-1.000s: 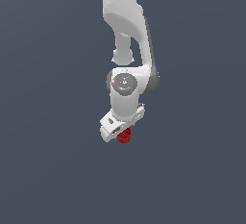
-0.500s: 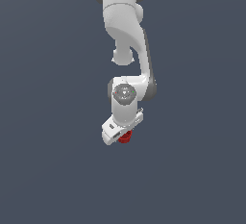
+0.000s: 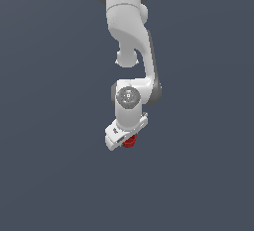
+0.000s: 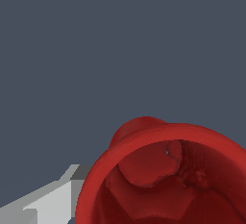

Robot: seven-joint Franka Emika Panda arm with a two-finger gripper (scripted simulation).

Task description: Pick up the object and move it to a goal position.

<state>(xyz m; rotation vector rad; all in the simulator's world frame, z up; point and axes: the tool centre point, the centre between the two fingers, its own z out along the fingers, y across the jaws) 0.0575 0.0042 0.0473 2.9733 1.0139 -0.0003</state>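
The jaws are closed on the red cup [image 3: 130, 142], we judge; it sits between them under the tilted gripper [image 3: 125, 137], its hollow top filling the lower right of our wrist view.

The gripper [image 3: 126, 140] hides part of the red cup [image 3: 130, 142].

Arm [image 3: 130, 31]: glossy white rounded shells, dark grey joint bands. Round grey cap [image 3: 128, 96] on wrist housing. Gripper [image 3: 128, 140]: white, boxy; light grey finger [image 4: 45, 204] in wrist view.
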